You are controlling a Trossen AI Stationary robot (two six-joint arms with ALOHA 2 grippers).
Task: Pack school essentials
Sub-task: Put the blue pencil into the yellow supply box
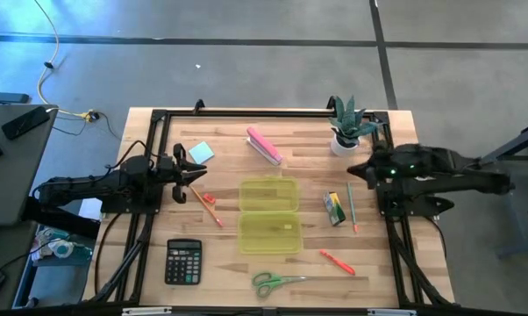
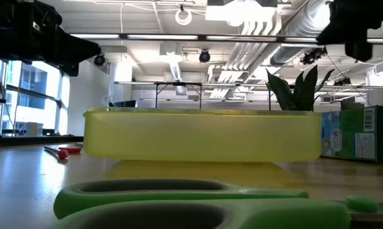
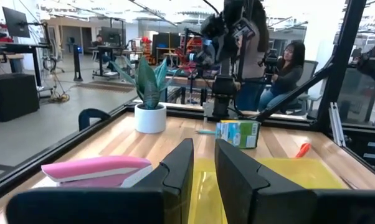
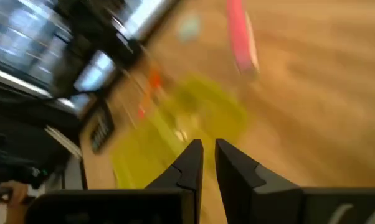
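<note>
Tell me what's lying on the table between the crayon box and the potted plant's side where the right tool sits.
In the high view, a thin pencil lies between the crayon box and the right tool side, just beside the box, with nothing else there.

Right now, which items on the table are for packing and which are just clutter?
For packing: yellow case, scissors, crayon box, blue note pad, orange pens, pencil.
Lying about: calculator, pink stapler, potted plant.

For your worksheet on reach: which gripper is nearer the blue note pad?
Left. The left gripper sits just beside the note pad; the right gripper is across the table, by the plant.
</note>
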